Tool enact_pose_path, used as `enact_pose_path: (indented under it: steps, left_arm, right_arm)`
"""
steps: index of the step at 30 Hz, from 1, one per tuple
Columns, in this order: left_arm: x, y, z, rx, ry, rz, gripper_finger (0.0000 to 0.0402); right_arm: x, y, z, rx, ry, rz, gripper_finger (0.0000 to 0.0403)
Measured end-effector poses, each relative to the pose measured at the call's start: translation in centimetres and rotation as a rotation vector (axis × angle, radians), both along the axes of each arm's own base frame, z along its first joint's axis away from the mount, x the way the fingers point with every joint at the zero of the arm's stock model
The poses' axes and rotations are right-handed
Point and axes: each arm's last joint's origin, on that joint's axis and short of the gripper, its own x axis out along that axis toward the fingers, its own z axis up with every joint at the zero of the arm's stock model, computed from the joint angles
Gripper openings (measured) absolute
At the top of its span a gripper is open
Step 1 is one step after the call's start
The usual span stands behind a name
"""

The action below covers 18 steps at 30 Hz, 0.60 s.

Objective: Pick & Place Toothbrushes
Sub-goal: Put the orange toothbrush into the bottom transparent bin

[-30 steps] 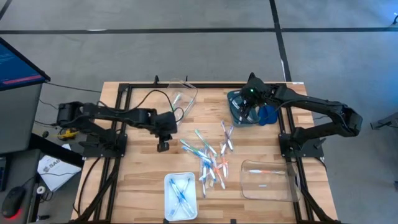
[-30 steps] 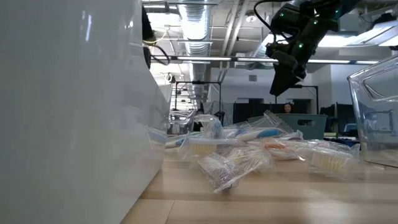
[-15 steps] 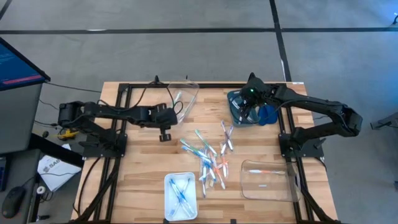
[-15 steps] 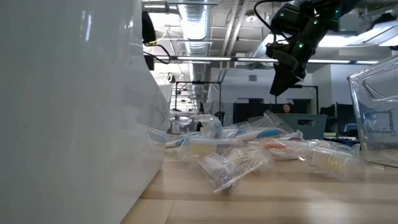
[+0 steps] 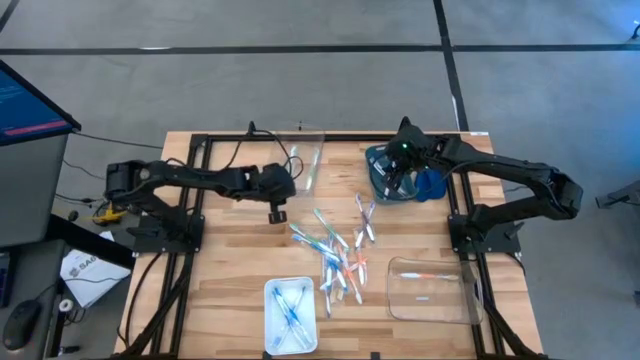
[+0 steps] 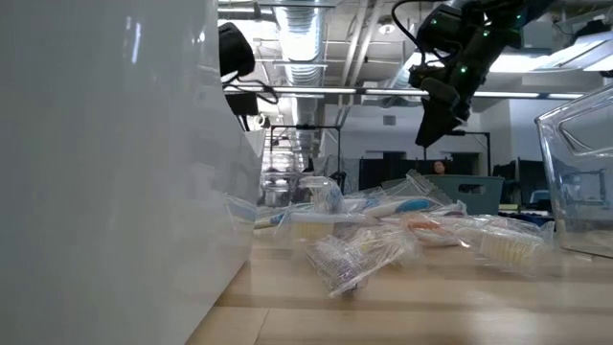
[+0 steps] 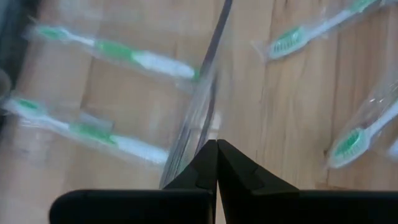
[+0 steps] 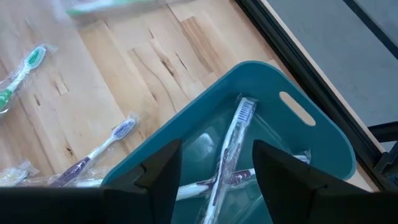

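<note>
Clearly the sorting is only partly done. About half of the toothbrushes (image 5: 335, 255) lie in a loose heap at the middle of the bench (image 5: 225, 265), and that heap serves as the landmark here. Four containers stand around it: a white tray (image 5: 290, 301) on the near side toward the left arm, holding a few blue-marked brushes; a clear box (image 5: 430, 288) on the near side toward the right arm, with what looks like one or two orange-pink ones; a clear bin (image 5: 300, 158) on the far side toward the left arm, with green-handled brushes (image 7: 112, 53) inside; and a blue basket (image 8: 249, 124) on the far side toward the right arm, with a couple of pale wrapped brushes (image 8: 230, 152) in it. The left fingers (image 7: 216, 163) are pressed shut with nothing between them, hovering at the wall of the clear bin, so a green brush seems to have been dealt with there. The right fingers (image 8: 211, 168) stand apart and empty over the blue basket, well away from the heap. By my reckoning, roughly half the brushes are left to move, and each arm must go back to the heap for another.
</note>
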Motion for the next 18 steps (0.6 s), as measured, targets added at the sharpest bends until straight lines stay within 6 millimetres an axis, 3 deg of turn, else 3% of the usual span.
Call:
enact_pose_path:
  steps: [7,18]
  left_arm:
    - [1.5,-0.1,-0.8,0.003,-0.070,-0.022,0.0002]
    - [1.7,-0.9,0.9,-0.051,-0.201,-0.072,0.0002]
  right_arm:
    - [0.0,0.0,0.0,-0.005,0.001,0.006,0.0192]
    - [0.1,0.1,0.0,-0.001,0.005,0.012,0.0188]
